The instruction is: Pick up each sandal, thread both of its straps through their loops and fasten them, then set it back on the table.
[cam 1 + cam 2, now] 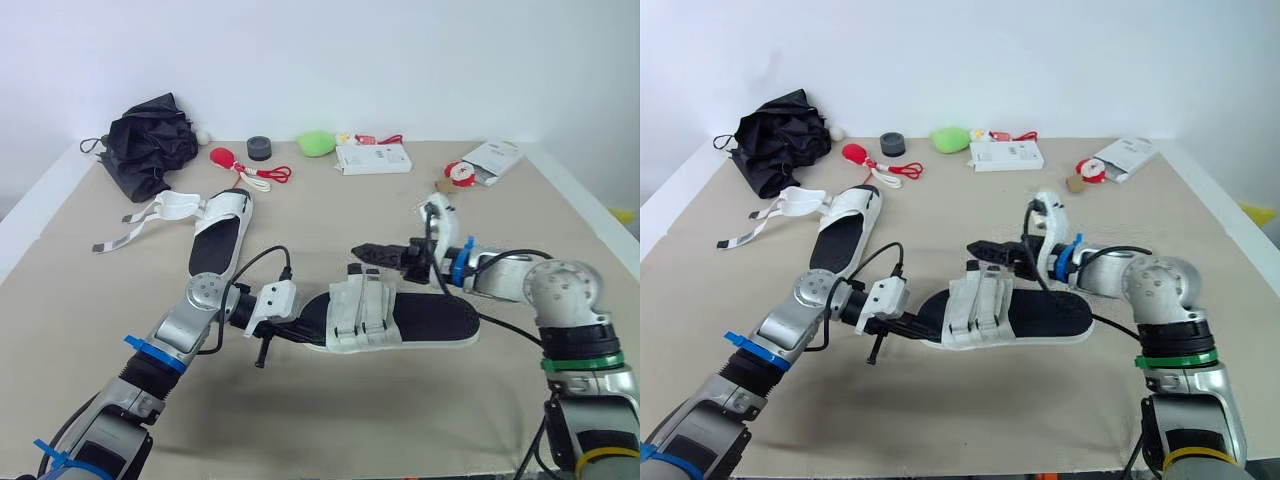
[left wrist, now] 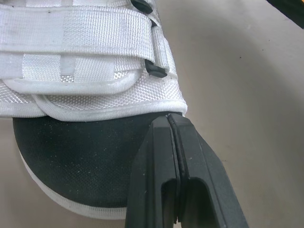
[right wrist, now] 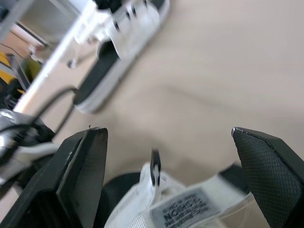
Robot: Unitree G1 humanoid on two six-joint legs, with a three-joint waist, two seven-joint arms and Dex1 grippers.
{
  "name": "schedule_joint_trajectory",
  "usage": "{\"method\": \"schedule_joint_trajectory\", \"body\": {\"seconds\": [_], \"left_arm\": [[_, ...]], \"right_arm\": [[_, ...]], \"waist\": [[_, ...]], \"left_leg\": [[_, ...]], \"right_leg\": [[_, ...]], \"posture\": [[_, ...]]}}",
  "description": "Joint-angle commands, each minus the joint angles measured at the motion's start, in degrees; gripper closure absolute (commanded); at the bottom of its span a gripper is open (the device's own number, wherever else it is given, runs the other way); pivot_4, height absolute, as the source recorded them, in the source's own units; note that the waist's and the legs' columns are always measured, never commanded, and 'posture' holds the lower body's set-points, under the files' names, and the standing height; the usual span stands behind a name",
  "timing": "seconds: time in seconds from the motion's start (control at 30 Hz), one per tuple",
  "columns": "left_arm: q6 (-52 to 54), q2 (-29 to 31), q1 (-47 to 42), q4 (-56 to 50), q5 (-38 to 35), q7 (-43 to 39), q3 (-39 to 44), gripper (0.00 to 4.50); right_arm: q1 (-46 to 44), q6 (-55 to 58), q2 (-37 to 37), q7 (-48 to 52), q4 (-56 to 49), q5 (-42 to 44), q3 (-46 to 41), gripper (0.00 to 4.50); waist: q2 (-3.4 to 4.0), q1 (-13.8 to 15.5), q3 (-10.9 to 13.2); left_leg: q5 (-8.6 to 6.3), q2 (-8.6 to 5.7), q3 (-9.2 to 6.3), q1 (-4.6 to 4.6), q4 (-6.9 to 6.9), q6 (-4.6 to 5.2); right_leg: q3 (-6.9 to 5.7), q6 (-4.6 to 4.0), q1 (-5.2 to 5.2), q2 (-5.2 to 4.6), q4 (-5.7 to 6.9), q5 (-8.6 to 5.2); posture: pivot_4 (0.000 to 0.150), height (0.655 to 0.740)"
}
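A white-and-black sandal (image 1: 420,322) lies flat mid-table, both white straps (image 1: 362,312) laid across it. My left gripper (image 1: 298,330) rests at its rounded end, shut, with the fingertips (image 2: 168,123) pressed together over the black footbed beside the nearer strap. My right gripper (image 1: 372,252) hovers just behind and above the straps, open, its fingers (image 3: 90,152) spread wide with nothing between them. The second sandal (image 1: 215,240) lies at the back left, its straps (image 1: 150,215) loose and splayed outward; the right wrist view also catches this second sandal (image 3: 118,38).
Along the back of the table sit a crumpled black bag (image 1: 150,145), a red object with a cord (image 1: 228,158), a black roll (image 1: 260,148), a green lump (image 1: 316,142), a white box (image 1: 372,157) and a white packet (image 1: 495,158). The table's left edge (image 1: 30,215) is white.
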Motion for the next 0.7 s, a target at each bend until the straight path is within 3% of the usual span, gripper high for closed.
{"method": "schedule_joint_trajectory", "body": {"seconds": [0.03,0.33,0.7], "left_arm": [[1.54,1.41,2.88,3.12,4.01,-0.8,-4.01,4.5],[0.92,0.65,1.87,3.67,3.48,-0.3,-3.26,4.5],[6.93,-2.14,-2.7,-4.34,-11.11,-0.2,8.21,4.5]], "right_arm": [[0.27,-0.58,-1.42,4.26,-3.65,-2.4,-2.1,0.02],[5.82,-2.64,-6.65,14.43,-9.21,-9.79,-2.06,0.02],[26.95,-13.1,-19.68,35.54,-19.7,-15.46,-11.14,0.02]], "waist": [[0.0,-0.01,0.0],[0.04,0.09,0.03],[-0.09,0.1,1.02]], "left_leg": [[-0.02,0.0,0.0,0.01,0.0,0.02],[-0.02,0.0,0.0,0.01,0.02,0.01],[-0.03,-0.03,-0.05,-0.18,0.11,-0.02]], "right_leg": [[0.0,0.0,0.01,0.0,-0.01,-0.01],[-0.01,0.03,0.01,-0.02,-0.04,-0.03],[-0.02,0.25,-0.05,0.01,-0.13,-0.07]], "posture": [[0.15,0.74],[0.15,0.74],[0.15,0.74]]}}
